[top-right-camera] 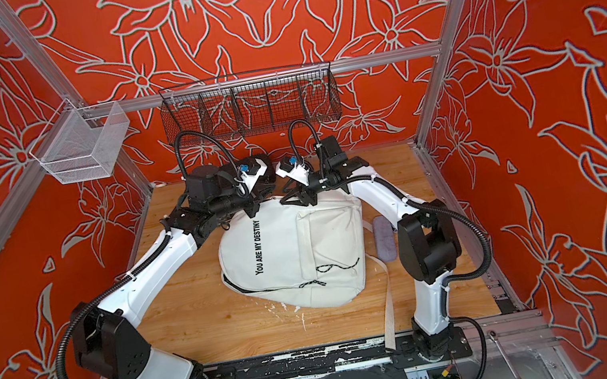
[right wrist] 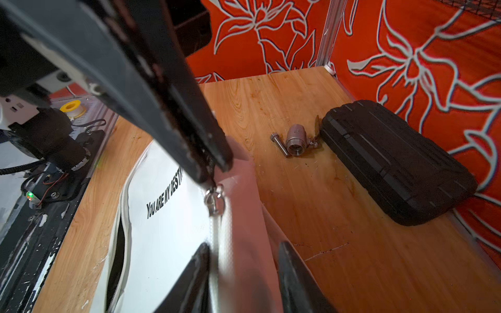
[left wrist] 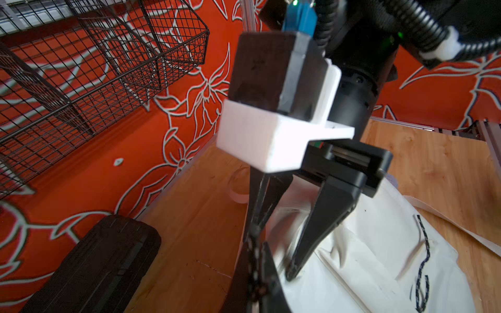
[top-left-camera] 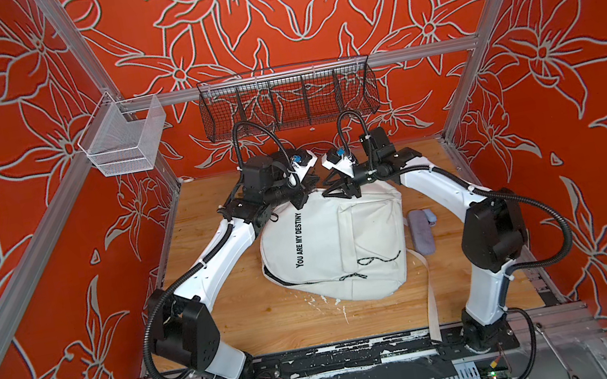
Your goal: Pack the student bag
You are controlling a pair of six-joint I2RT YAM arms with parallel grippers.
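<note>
The student bag [top-left-camera: 365,238] [top-right-camera: 324,246], white with "YOU ARE MY DESTINY" printed on it, lies flat on the wooden table in both top views. Both grippers meet at its far end. My left gripper [top-left-camera: 301,199] [top-right-camera: 254,207] [left wrist: 257,276] is shut on the black-and-white zip pull cord [left wrist: 254,260], just above the metal zip slider [right wrist: 214,200]. My right gripper [top-left-camera: 340,192] [top-right-camera: 297,198] [right wrist: 244,257] stands beside it with its jaws apart, straddling a raised fold of bag fabric [right wrist: 168,230] along the zipper. The zipper gapes dark along the bag's near side.
A black ribbed hard case [right wrist: 393,162] [left wrist: 95,265] lies by the back wall, with a metal valve fitting [right wrist: 296,142] and a bolt [right wrist: 279,145] beside it. A grey pouch [top-left-camera: 421,231] lies right of the bag. A black wire basket [top-left-camera: 287,96] hangs behind. A white strap [top-left-camera: 431,303] trails over the front edge.
</note>
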